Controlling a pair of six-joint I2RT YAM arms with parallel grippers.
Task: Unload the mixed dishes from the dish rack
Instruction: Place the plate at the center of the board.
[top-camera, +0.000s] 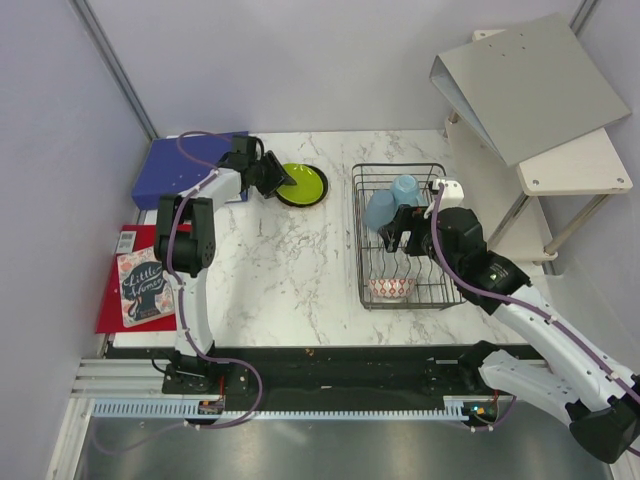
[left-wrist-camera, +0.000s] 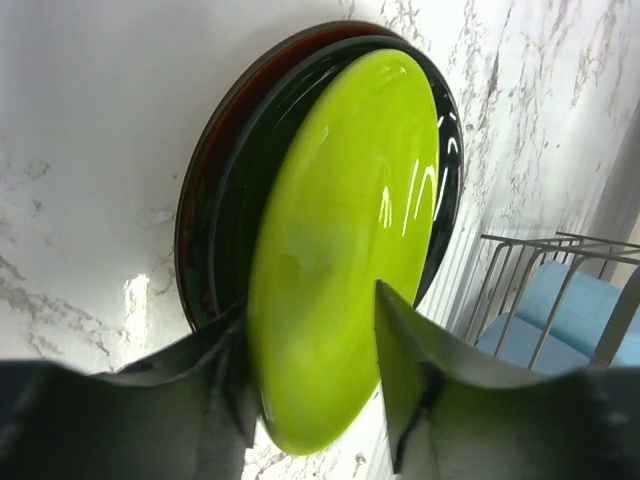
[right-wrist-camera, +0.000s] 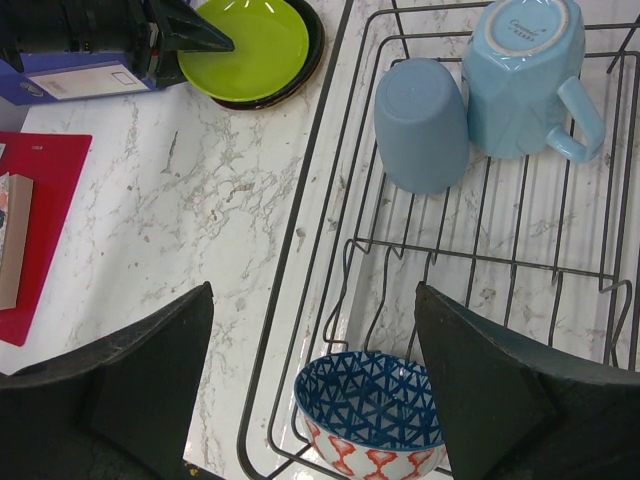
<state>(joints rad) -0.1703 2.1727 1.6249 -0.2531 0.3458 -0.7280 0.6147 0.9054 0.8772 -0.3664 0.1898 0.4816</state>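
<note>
Dishes: some stacked on the tabletop, the rest in the rack.

Far left, at the table's edge: flat red mat, with a book lying cover up on it. Behind these, a blue ring binder lying flat.

Just right of that binder, on the white marble-patterned table: a stack of three small round plates. On top, lime green plate; under it, glossy black plate; at the bottom, brown-rimmed plate, only its edge showing.

Left gripper at the stack's rim, fingers partly apart, one on each side of the lime plate's edge. Gripping it or merely astride it: cannot tell.

Right of centre, well apart from the stack: rectangular black wire dish rack, standing on the table.
- Far end: two light blue cups side by side, both bottom up. Plain tumbler on the left, handled mug on the right with its handle pointing right.
- Near end: one patterned bowl tipped on its side, blue lattice inside, red-and-white outside.

Right gripper above the rack's middle, jaws spread wide, holding nothing.

Far right: white shelf, with a large grey ring binder lying tilted on top.

Writing: "Little Women" in pale script on the book's cover. White label on the blue binder, print too small to read. Small lettering on the mug's base, not legible.
</note>
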